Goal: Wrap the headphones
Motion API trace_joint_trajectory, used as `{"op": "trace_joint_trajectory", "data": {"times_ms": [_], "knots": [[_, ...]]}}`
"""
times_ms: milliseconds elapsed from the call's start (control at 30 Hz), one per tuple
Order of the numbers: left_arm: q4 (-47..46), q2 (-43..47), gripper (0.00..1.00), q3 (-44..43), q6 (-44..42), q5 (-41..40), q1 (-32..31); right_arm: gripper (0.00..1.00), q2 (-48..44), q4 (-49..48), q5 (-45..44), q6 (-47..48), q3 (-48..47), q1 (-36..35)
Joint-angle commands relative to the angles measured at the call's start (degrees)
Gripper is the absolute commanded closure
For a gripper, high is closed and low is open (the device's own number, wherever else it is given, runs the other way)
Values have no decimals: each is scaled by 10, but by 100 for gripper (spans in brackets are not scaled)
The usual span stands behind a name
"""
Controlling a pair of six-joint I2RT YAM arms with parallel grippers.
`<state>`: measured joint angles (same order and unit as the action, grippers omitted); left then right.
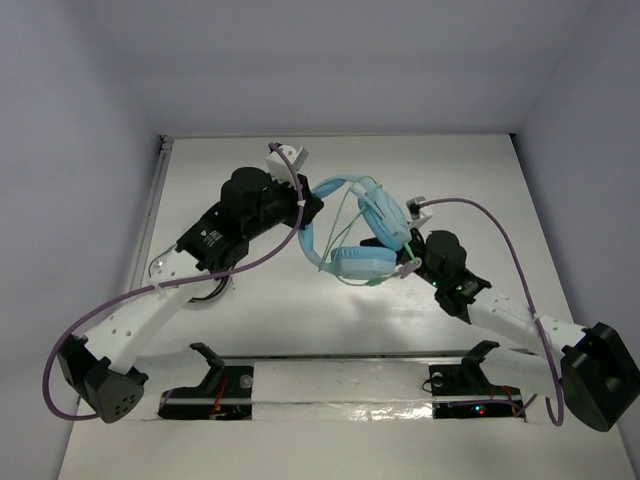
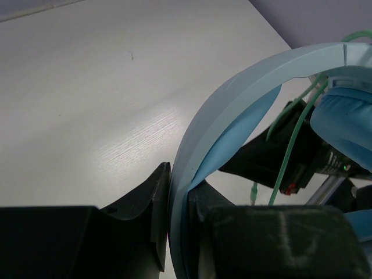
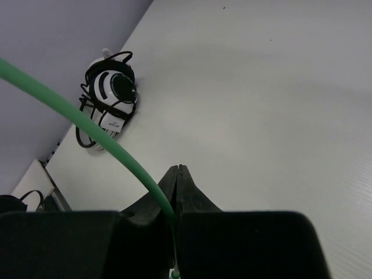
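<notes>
Right gripper (image 3: 177,174): we are pinching it tight on the green cable (image 3: 87,125).
Left gripper (image 2: 177,195): we are clamping it on the blue headband (image 2: 232,93).
Headphones (image 1: 365,245): we are holding them at mid-table (image 1: 330,320), between both grippers.
Bundle (image 3: 110,96): it is lying by the table edge, and we are finding its print too small to read.

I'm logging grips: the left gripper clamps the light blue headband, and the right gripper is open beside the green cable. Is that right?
Not quite. The left gripper does clamp the headband, but the right gripper is shut, pinching the green cable between its jaws, as the right wrist view shows.
</notes>
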<state>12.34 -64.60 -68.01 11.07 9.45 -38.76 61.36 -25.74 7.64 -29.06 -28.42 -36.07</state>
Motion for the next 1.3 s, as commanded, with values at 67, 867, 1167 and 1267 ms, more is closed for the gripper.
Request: {"op": "trace_joint_trajectory", "data": {"times_ms": [67,867,1167,1267], "knots": [[-162,-17,100,20,127,-89,3,100,-12,-41,11,-83,27,1],[-456,-371,100,87,299,-190,3,69,45,-41,-133,-280,148,1],[-424,-439,100,36,280,-217,3,40,-4,63,-90,-240,125,1],[-408,-465,100,5,263,-218,3,41,-76,139,-90,-222,111,1]]}}
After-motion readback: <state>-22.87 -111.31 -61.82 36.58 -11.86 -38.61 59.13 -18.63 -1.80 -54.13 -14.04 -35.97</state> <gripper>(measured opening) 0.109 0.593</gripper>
